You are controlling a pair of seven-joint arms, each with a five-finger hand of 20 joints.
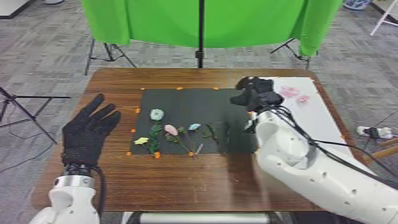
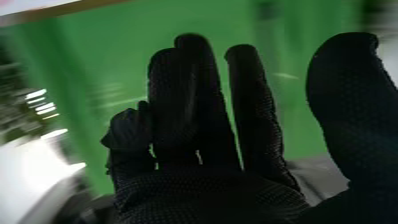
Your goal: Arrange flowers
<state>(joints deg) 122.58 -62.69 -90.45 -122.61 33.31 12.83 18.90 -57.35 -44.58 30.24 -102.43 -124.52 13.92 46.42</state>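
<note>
In the head view my right hand [image 1: 258, 95] is over the back right of the table, beside the pink flowers [image 1: 290, 92] on the white sheet. My left hand [image 1: 86, 137] stands at the left with straight fingers, left of the black mat. On the mat's left half lie a pale green flower [image 1: 157, 114], a pink bud [image 1: 171, 130], a light blue flower [image 1: 195, 127], a yellow flower [image 1: 141, 141] and green leaf stems [image 1: 155, 137]. In the right wrist view my right hand [image 2: 204, 190] has its fingers extended, with nothing held.
The black mat [image 1: 182, 100] is fixed with orange tabs on the brown table [image 1: 187, 185]. The white sheet [image 1: 318, 114] covers the right side. A green cloth [image 1: 160, 22] on a stand hangs behind the table.
</note>
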